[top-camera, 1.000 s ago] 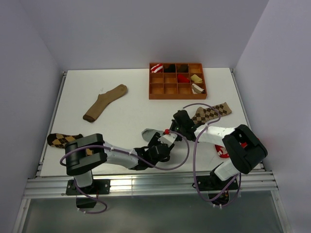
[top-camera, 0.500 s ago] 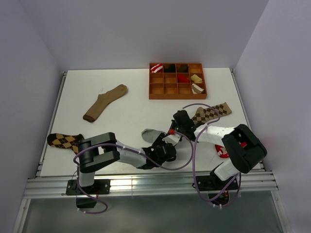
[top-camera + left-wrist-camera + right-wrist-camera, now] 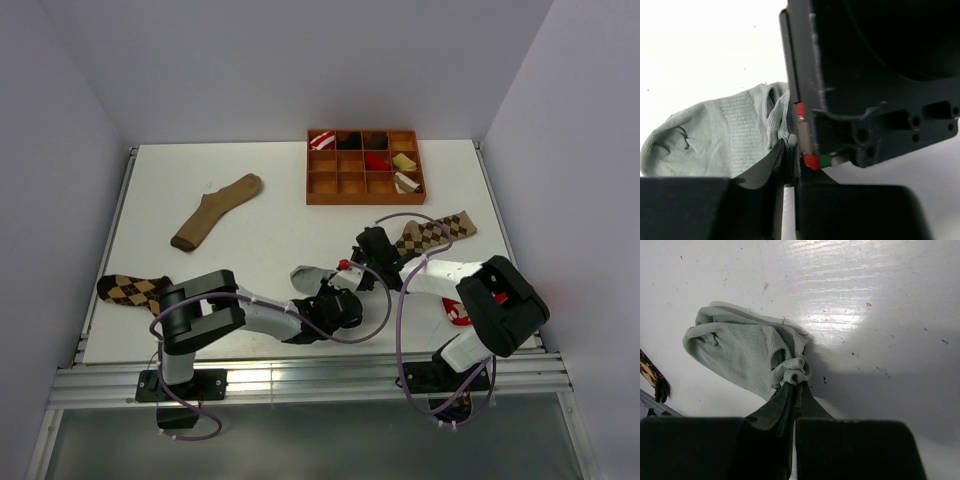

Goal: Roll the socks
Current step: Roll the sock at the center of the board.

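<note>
White scuffed table (image 3: 255, 250) with grey sock (image 3: 306, 273), pale lilac walls (image 3: 300, 60)

Both arms are angled inward, wrists close.
Left gripper (image 3: 785, 161) and right gripper (image 3: 796, 387) are clamped on one sock (image 3: 740, 352).

arms (image 3: 262, 315): black joints, white links | cables (image 3: 398, 330): purple, looped | right end effector (image 3: 796, 386): black fingers (image 3: 771, 412)

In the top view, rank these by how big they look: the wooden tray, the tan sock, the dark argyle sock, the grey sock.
1. wooden tray
2. tan sock
3. dark argyle sock, though it lies nearer the camera
4. grey sock, bunched and partly covered, so its true size is unsure
</note>
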Tool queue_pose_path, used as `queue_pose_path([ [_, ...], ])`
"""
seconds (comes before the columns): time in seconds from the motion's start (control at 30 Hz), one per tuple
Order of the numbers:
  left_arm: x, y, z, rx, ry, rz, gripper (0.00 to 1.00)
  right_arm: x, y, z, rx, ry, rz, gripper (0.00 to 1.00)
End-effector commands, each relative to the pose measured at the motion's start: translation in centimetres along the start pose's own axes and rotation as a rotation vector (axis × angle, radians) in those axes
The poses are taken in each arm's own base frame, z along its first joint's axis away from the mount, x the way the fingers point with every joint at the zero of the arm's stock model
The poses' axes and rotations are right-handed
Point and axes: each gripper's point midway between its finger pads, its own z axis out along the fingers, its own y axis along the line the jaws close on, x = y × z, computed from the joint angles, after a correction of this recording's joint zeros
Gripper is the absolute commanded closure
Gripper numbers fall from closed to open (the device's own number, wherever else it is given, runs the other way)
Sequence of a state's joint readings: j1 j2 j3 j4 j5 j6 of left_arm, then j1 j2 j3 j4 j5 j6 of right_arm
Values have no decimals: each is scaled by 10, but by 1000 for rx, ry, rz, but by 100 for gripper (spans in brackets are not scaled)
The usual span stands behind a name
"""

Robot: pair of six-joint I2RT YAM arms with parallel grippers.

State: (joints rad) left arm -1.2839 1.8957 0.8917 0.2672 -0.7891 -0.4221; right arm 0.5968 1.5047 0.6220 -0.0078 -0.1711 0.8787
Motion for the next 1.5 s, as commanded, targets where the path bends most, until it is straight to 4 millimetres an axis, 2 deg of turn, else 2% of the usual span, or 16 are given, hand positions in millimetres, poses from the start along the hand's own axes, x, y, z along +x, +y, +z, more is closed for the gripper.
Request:
queue_pose_path([
  [0.0,53,16,-6,18,172,42,95,-1,20,-5,-90,-6,-10,100],
  [0.03,52,14,-6,29,176,23,99,-1,21,-6,-101,-11,-11,98],
  [0.13,53,13,-8,66,186,-24,100,-9,34,-12,-157,-50,-14,92],
  [0.3,50,12,-12,165,214,-134,100,-30,52,-32,-235,-150,-9,75],
  [0.33,49,15,-11,170,220,-164,100,-34,51,-35,-238,-171,-4,68],
  [0.37,50,11,-15,213,237,-185,99,-39,56,-42,-260,-201,-3,65],
  [0.53,41,10,-15,317,274,-323,100,-56,49,-59,-275,-310,25,47],
  [0.6,40,12,-16,345,286,-365,99,-60,49,-66,-290,-346,23,45],
  [0.63,35,10,-17,385,294,-407,100,-56,42,-64,-283,-344,25,43],
  [0.7,34,10,-18,420,311,-452,99,-52,43,-65,-306,-342,17,41],
  [0.73,32,13,-17,437,324,-497,100,-46,35,-61,-296,-332,19,39],
  [0.9,17,16,-22,555,327,-651,99,-28,24,-49,-320,-288,14,36],
  [1.1,7,22,-23,627,341,-784,100,-20,23,-38,-348,-256,9,35],
  [1.47,9,34,-18,652,371,-933,100,-2,21,-11,-360,-153,31,37],
])
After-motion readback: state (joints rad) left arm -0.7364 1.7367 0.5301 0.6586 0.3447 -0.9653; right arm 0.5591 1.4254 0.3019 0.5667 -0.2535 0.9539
